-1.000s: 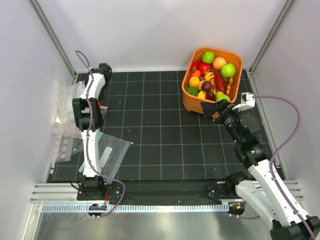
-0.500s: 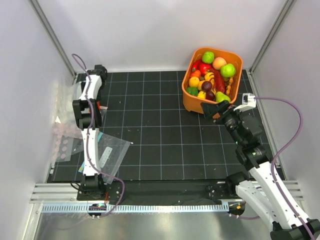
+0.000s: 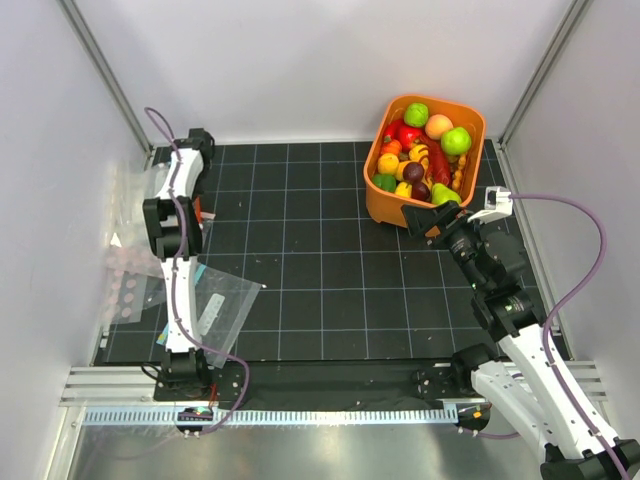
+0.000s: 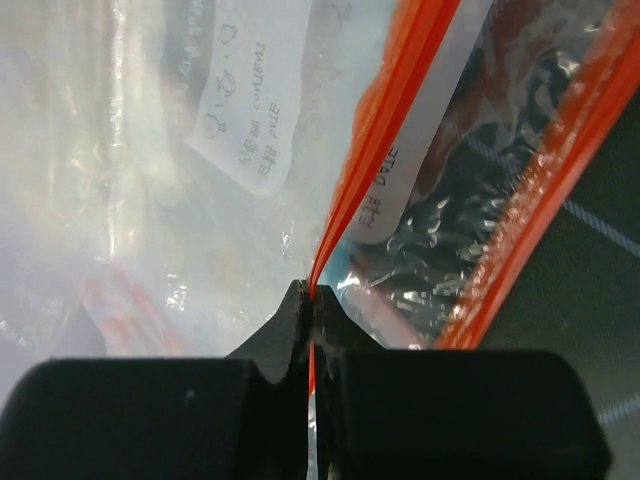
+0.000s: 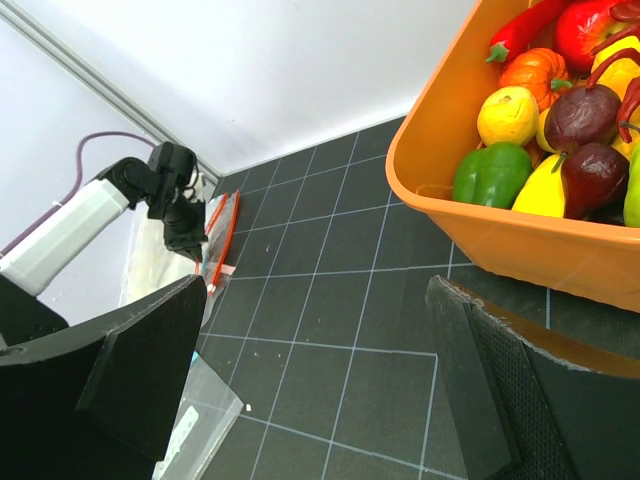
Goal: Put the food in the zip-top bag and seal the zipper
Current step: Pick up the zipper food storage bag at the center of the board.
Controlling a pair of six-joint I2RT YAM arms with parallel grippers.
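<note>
The food lies piled in an orange basket at the back right; the right wrist view shows the same food, among it a green pepper and dark purple pieces. The clear zip-top bag lies crumpled at the far left, its white label facing the left wrist camera. My left gripper is shut on the orange-red zipper, pinching the strip between its tips. It also shows far off as the left gripper. My right gripper stands open just in front of the basket, holding nothing.
A second clear bag with a teal-blue edge lies flat near the left arm's base. White walls close in the left, back and right sides. The black gridded mat spans the table between the arms.
The left jaws have closed onto the zipper strip. The right gripper has stayed about where it was and stays open.
</note>
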